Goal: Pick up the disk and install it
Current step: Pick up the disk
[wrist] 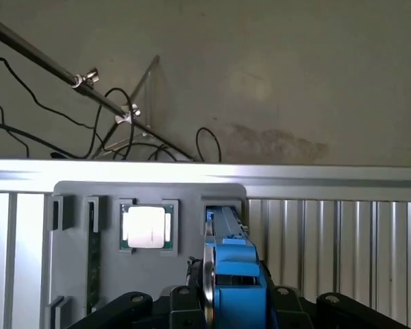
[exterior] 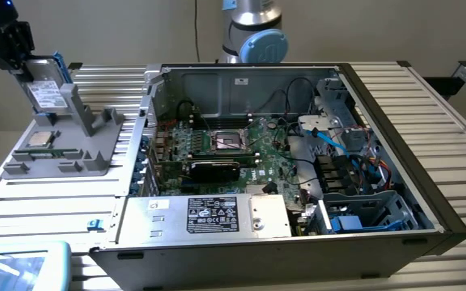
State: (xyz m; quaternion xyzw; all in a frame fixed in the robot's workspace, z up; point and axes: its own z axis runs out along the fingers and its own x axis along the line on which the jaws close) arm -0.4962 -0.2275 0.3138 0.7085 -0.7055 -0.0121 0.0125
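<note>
Claw [exterior: 31, 68] shows in the upper left of the exterior view. It is black and clamped on the top end of the disk [exterior: 45, 91]. The disk stands upright on its edge, its white label facing the camera and a blue rail [exterior: 65, 71] running along its far side. Its lower end drops behind a post of the grey holder [exterior: 63, 162]; I cannot tell whether it rests in the holder's slot or hangs just clear of it.

From the wrist, the disk [wrist: 231, 271] appears edge-on between the jaws of the claw [wrist: 229, 301], which press on its two faces, with the blue rail wrapped around its near end. Its far end lines up with a slot in the holder [wrist: 154, 277], just beside the pocket that holds the chip [wrist: 146, 226]. A green strip [wrist: 94, 267] lies in another slot, on the chip's other side.

In the exterior view the chip [exterior: 40, 139] lies flat on the holder, below the disk in the frame. The holder sits on the slatted metal counter [exterior: 47, 206] at the exterior view's left.

An open case [exterior: 216, 79] fills the middle of that frame, a little clear of the holder's side. Inside it are the board [exterior: 225, 151], a silver box [exterior: 209, 215] with a black label at lower centre, and a cage [exterior: 371, 212] with blue parts at lower right. The arm [exterior: 253, 24] rises behind the case at top centre.
</note>
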